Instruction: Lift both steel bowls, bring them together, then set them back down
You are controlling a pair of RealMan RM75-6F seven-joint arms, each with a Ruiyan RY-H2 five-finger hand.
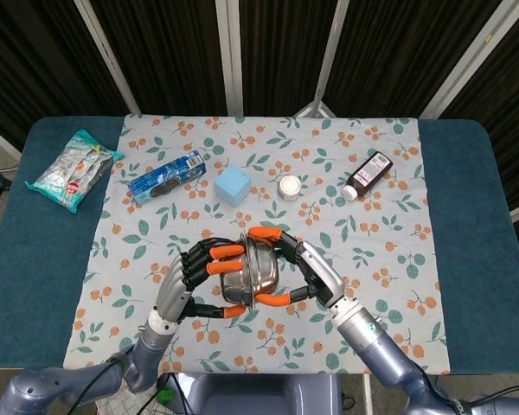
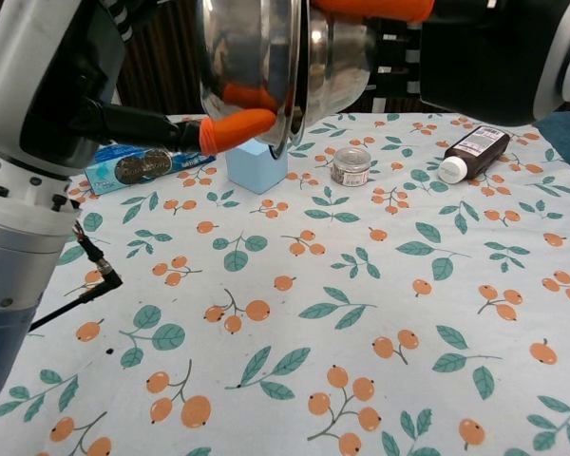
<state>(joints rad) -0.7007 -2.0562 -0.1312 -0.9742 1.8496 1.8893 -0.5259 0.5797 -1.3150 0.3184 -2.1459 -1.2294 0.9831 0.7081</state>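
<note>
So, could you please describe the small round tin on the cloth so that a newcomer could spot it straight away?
Start from the floral cloth covering the middle of the table. Along its far side runs a row of items; the small round tin sits between the light blue cube and the dark bottle. It is the only short, round, pale-lidded thing there.

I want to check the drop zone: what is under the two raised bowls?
Under the two bowls, held rim to rim by the left hand and right hand, only the flowered cloth shows. The blue cube stands farther back, partly covered.
</note>
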